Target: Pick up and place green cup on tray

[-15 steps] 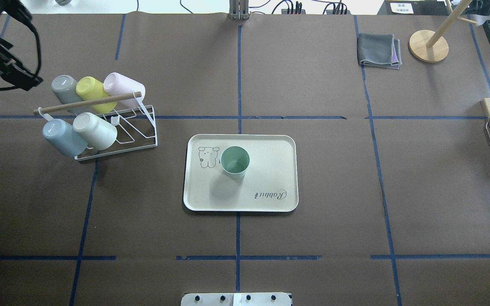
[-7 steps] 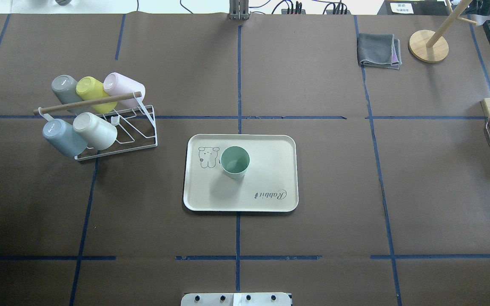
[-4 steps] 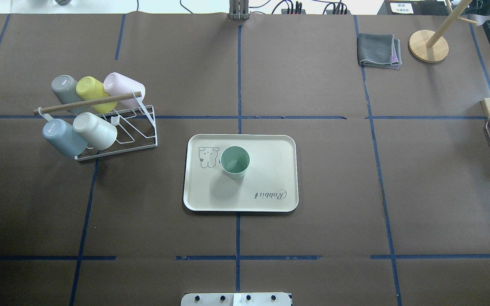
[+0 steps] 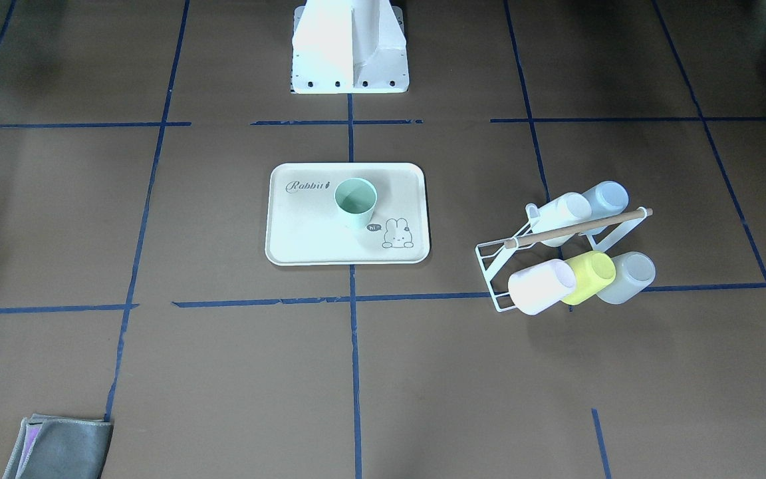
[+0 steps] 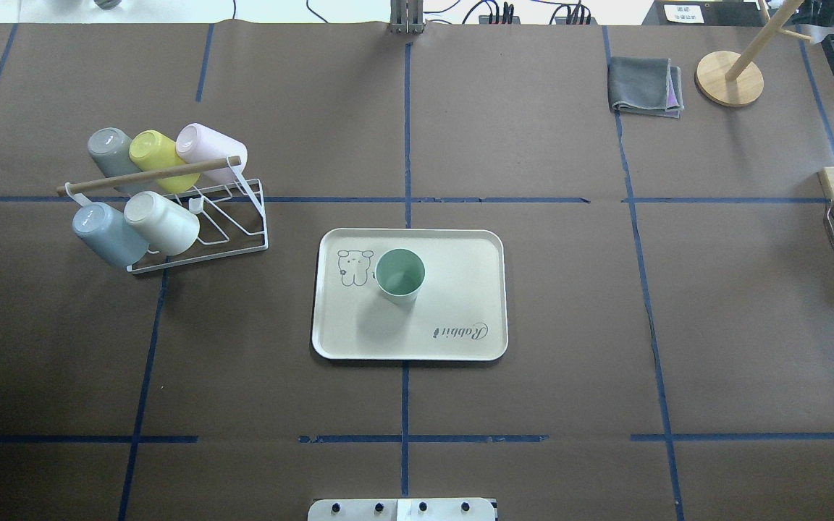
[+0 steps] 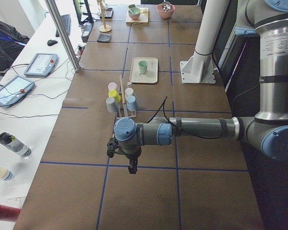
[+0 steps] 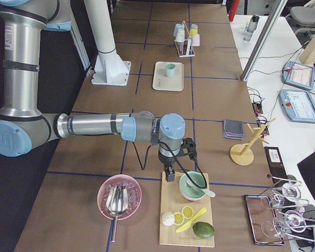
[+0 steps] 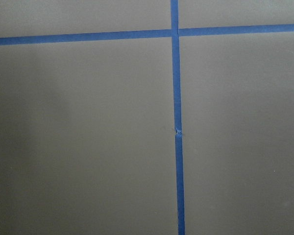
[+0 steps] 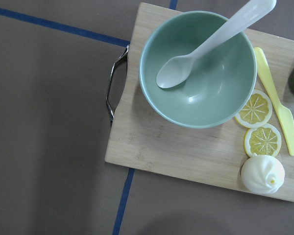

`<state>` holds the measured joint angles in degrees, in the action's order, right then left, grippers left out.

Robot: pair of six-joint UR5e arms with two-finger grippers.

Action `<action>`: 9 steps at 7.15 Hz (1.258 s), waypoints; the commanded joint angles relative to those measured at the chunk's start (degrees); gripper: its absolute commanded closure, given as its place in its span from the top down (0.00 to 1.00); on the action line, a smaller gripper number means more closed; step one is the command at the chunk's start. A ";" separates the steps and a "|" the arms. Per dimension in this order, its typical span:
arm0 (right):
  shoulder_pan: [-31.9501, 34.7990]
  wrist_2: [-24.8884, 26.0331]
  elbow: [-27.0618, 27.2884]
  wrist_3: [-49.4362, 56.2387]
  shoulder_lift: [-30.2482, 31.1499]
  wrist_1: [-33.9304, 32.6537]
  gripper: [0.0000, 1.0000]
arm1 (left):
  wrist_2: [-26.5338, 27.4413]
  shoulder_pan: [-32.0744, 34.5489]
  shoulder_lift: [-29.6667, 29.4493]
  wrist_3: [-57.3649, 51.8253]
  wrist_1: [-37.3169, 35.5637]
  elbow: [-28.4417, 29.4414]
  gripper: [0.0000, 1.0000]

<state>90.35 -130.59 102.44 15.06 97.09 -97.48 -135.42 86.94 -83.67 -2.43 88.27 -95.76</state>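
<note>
The green cup (image 5: 399,275) stands upright on the cream tray (image 5: 460,304) at the table's middle, next to the bunny drawing; it also shows in the front-facing view (image 4: 356,201) on the tray (image 4: 303,229). No gripper is near it. My left gripper (image 6: 132,167) shows only in the exterior left view, far from the tray over bare table; I cannot tell if it is open. My right gripper (image 7: 169,176) shows only in the exterior right view, over a wooden board's edge; I cannot tell its state.
A white wire rack (image 5: 200,224) holds several tipped cups left of the tray. A grey cloth (image 5: 645,85) and wooden stand (image 5: 729,78) sit far right. The wooden board (image 9: 186,147) carries a green bowl (image 9: 201,93), spoon and lemon slices.
My left arm, at the overhead view's top left 2.1 s ago, has left that view. The cup and tray have not moved.
</note>
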 commanded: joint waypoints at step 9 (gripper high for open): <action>-0.44 -0.02 -0.04 -7.33 0.56 -0.16 0.99 | -0.38 0.07 0.70 0.05 -0.38 -0.13 1.00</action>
<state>89.91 -130.59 102.32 7.73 97.62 -97.64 -135.86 87.01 -83.11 -2.37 87.96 -95.89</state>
